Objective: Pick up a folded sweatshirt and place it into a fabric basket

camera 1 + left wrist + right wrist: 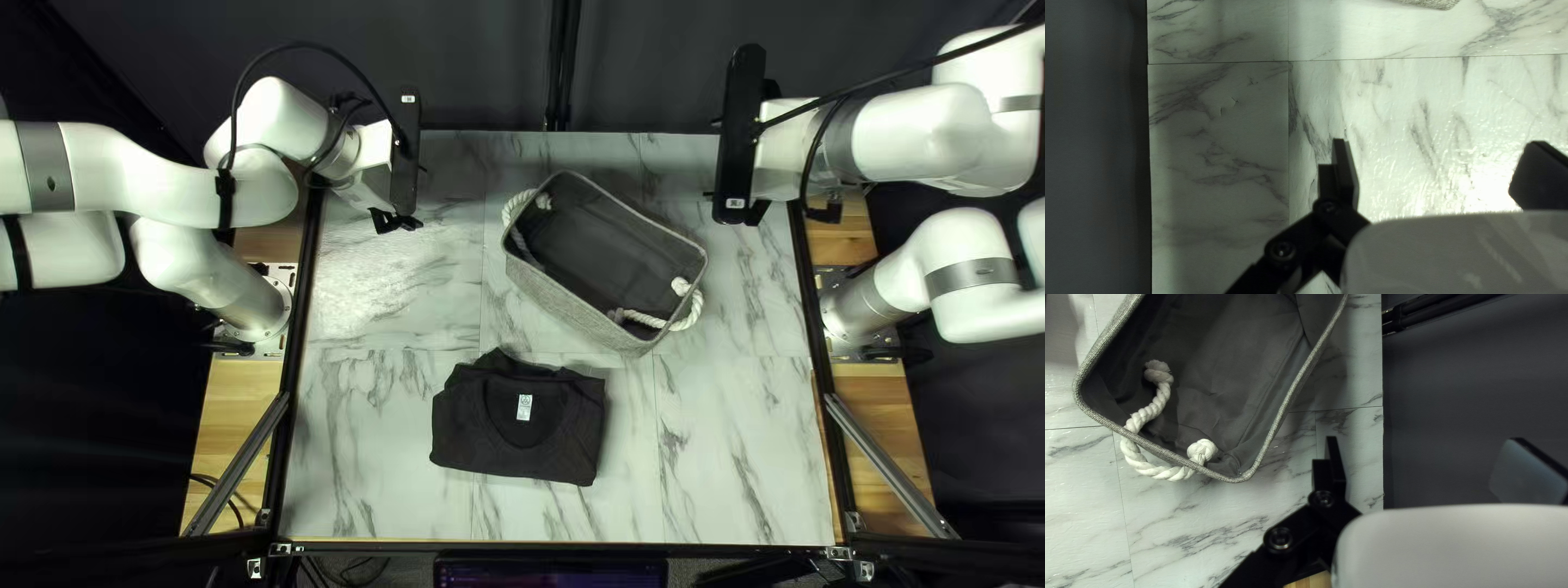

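Note:
A folded black sweatshirt [517, 425] lies on the table's near half, neckline and white label facing up. Beyond it, a grey fabric basket [582, 308] stands at a slant with its opening up and nothing in it. My left gripper [396, 222] hangs over the far left part of the table, left of the basket. At the far right, my right gripper [742, 142] is raised beside the basket. Bare tabletop shows between the spread fingers of my left gripper [1440, 169]. My right gripper [1433, 464] also has its fingers apart and empty, with the basket [1284, 411] ahead and to one side.
White rope handles [677, 318] loop over the basket's ends. The marbled table [740, 436] shows bare around the sweatshirt, and a dark curtain [642, 65] hangs behind its far edge. Metal rails [887, 463] run beside the table's sides.

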Available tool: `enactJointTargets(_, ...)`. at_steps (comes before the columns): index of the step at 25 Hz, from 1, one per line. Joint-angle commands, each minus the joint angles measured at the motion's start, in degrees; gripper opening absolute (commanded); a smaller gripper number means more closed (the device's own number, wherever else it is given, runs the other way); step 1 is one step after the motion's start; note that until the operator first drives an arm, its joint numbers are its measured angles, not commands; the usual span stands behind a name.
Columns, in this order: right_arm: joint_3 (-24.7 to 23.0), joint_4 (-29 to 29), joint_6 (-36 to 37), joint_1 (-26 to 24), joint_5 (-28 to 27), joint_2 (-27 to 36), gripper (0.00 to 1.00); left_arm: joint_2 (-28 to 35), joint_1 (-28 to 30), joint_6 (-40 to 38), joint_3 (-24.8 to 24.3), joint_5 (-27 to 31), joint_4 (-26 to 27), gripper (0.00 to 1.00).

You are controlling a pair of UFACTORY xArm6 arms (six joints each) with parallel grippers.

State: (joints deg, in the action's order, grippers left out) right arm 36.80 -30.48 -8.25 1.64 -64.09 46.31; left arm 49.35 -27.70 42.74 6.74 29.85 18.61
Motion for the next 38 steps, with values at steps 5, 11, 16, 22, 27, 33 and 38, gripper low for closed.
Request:
enactJointTargets(5, 0.00, 0.00, 0.00, 0.00, 0.00, 0.00, 1.00, 0.00, 0.00, 0.00, 0.00, 0.00, 0.00, 1.00)
enactJointTargets(11, 0.00, 0.00, 0.00, 0.00, 0.00, 0.00, 1.00, 0.00, 0.00, 0.00, 0.00, 0.00, 0.00, 1.00)
enactJointTargets(16, 3.40, -1.59, -3.36, 5.31, -3.11, -3.07, 1.00, 2.44, 6.67, -13.76, 2.29, 3.47, -8.43, 1.00)
enactJointTargets(22, 4.16, -1.64, -9.23, 11.20, -6.73, -4.65, 1.00, -0.29, 19.54, -39.17, 5.43, 4.88, -22.46, 1.00)
enactJointTargets(27, 4.31, -2.77, -18.91, 21.13, -5.82, -9.28, 1.00, 0.43, 33.57, -61.66, 7.08, 9.69, -32.10, 1.00)
enactJointTargets(33, -0.51, -4.05, -21.07, 23.67, 4.77, -9.90, 1.00, -2.54, 44.34, -79.82, 6.36, 9.61, -38.52, 1.00)
enactJointTargets(38, -1.20, -4.53, -23.41, 24.50, 16.26, -14.37, 1.00, -9.82, 50.82, -89.68, 8.86, 7.34, -40.82, 1.00)
